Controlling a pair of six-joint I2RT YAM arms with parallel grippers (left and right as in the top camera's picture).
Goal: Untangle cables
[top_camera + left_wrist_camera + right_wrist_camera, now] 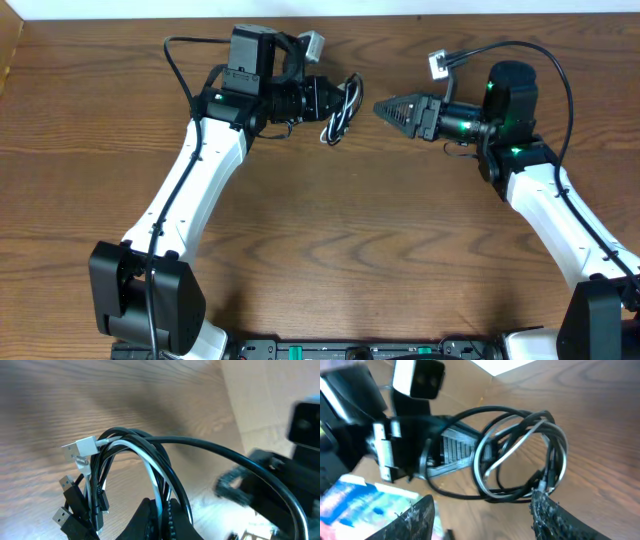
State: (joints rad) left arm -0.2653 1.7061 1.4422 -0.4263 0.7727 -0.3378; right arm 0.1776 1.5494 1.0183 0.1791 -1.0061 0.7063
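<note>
The left claw (pixel 332 100) sits in the upper middle of the overhead view and is clamped tight on the cables (pixel 342 112), a small coil of black and white cord. The coil hangs off its tip to the right, above the wooden surface (pixel 320 240).

In the left wrist view the two dark fingers (pixel 145 522) meet at the bottom edge, with the strands pinched between them. The white cable (pixel 145 457) and the black cable (pixel 107 470) arch up out of the grip and bend down to the left. A white plug (pixel 82 449) sticks out at the left of the loop, and black plugs (pixel 67 485) hang below it.

The right claw (pixel 380 108) points left at the coil from the right side of the overhead view, on a level with it. A small gap separates its tip from the cords. In the right wrist view its fingers (pixel 420 517) stand apart at the bottom of the frame, about half open, with nothing gripped between them. The coil (pixel 520 455) fills the middle of that frame just ahead of the fingertips. Its lower right edge passes close by the right-hand finger, and I cannot tell from this view whether they touch.
</note>
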